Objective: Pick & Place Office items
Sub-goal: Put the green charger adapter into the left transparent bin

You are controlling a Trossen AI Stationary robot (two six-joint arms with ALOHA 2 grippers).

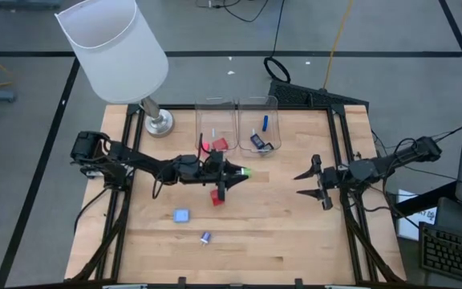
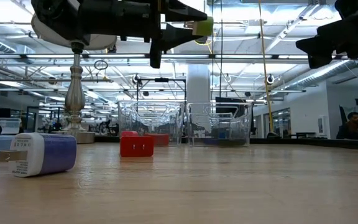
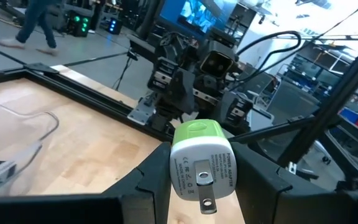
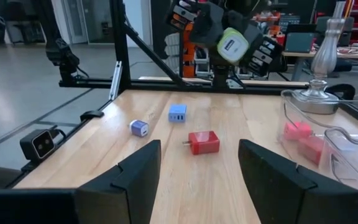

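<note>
My left gripper (image 1: 239, 172) hangs above the table's middle, level, shut on a green-and-white plug adapter (image 3: 202, 158). On the table lie a red adapter (image 1: 216, 198), a light blue one (image 1: 182, 215) and a small dark blue one (image 1: 205, 238). The left clear bin (image 1: 216, 120) holds a red piece (image 1: 215, 144). The right clear bin (image 1: 259, 108) holds blue and dark pieces (image 1: 261, 142). My right gripper (image 1: 310, 183) stands open at the table's right, above the surface, pointing toward the left arm, with nothing between its fingers. My left gripper pinches the adapter's two white sides (image 3: 174, 168) between its two fingers. The fingers reach level from the table's left. The adapter is lifted clear of the table; its green end (image 2: 202, 26) sticks out past the fingertips and its metal prong (image 3: 205, 186) points back toward the wrist.
A lamp with a big white shade (image 1: 115, 48) stands on its metal base (image 1: 159, 122) at the far left corner, next to the bins. A black frame (image 1: 339, 144) runs along the table's sides. Bare wood lies between the two grippers and toward the near edge.
</note>
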